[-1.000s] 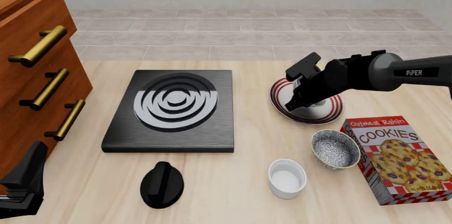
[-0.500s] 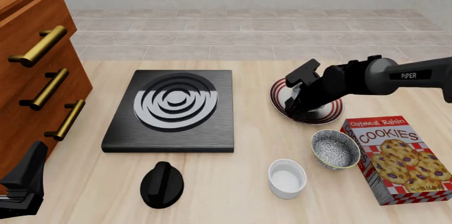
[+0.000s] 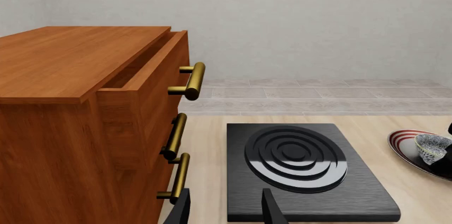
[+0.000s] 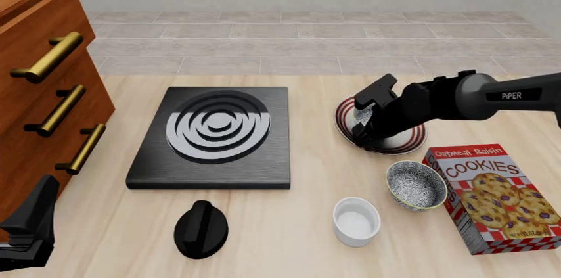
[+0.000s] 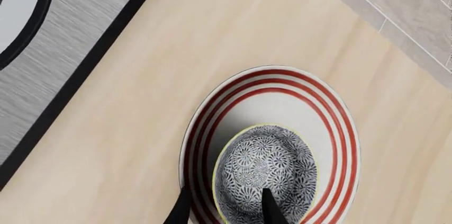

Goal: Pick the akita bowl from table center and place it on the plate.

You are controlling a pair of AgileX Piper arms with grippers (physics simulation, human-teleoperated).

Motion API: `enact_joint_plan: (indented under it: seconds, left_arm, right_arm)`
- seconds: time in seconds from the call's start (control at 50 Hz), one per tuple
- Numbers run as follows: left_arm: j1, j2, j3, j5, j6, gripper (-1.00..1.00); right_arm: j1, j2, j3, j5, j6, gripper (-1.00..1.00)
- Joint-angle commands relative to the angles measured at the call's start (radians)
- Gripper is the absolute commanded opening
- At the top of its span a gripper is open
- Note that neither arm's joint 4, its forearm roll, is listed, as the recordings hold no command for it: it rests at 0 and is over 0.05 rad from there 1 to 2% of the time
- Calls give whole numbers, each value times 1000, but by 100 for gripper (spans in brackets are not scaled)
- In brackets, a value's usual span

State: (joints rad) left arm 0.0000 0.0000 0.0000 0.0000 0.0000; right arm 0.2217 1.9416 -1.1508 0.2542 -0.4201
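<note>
The akita bowl (image 5: 268, 168) sits upright inside the red-striped plate (image 5: 282, 83), toward one side of it. My right gripper (image 5: 224, 211) is open right above it, one finger outside the bowl's rim and the other over its speckled inside. In the front view the right gripper (image 4: 368, 132) covers most of the bowl (image 4: 361, 119) on the plate (image 4: 408, 142), right of table center. The left wrist view shows the bowl (image 3: 432, 147) on the plate (image 3: 404, 140) at its edge. My left gripper (image 3: 226, 211) hangs open and empty near the table's front left corner (image 4: 26, 232).
A look-alike patterned bowl (image 4: 416, 185) stands in front of the plate, beside a cookie box (image 4: 495, 196). A small white cup-like bowl (image 4: 356, 221) and a black knob (image 4: 201, 228) lie nearer. The black stove slab (image 4: 215, 135) sits at center left, a wooden drawer cabinet (image 4: 44, 94) at far left.
The right gripper has come down and slightly left onto the plate with the bowl, and it has barely moved in the last half second. The left arm stayed still.
</note>
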Motion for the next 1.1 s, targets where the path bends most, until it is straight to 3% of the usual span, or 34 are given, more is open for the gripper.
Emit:
enact_joint_plan:
  seconds: [0.02, 0.14, 0.16, 0.2, 0.36, 0.64, 0.78, 0.84, 0.9, 0.92, 1.1]
  left_arm:
    - [0, 0, 0, 0, 0, 100]
    - [0, 0, 0, 0, 0, 100]
    - [0, 0, 0, 0, 0, 100]
    - [0, 0, 0, 0, 0, 100]
    - [0, 0, 0, 0, 0, 100]
    - [0, 0, 0, 0, 0, 100]
    - [0, 0, 0, 0, 0, 100]
    - [0, 0, 0, 0, 0, 100]
    - [0, 0, 0, 0, 0, 100]
    - [0, 0, 0, 0, 0, 100]
    - [0, 0, 0, 0, 0, 100]
  right_arm:
    - [13, -61, 38, 10, -10, 100]
    - [-14, -133, 81, 3, -41, 100]
    - [9, -159, 92, 9, 1, 100]
    - [3, -199, 117, -13, 18, 100]
    - [16, -325, 243, -51, -2, 100]
    - [45, -585, 385, -33, 6, 100]
    - [73, -747, 457, -40, 48, 100]
    - [84, -849, 503, -80, 117, 100]
    - [99, -920, 565, -118, 136, 100]
    - [106, -958, 578, -121, 172, 100]
    - [155, -1172, 667, -114, 210, 100]
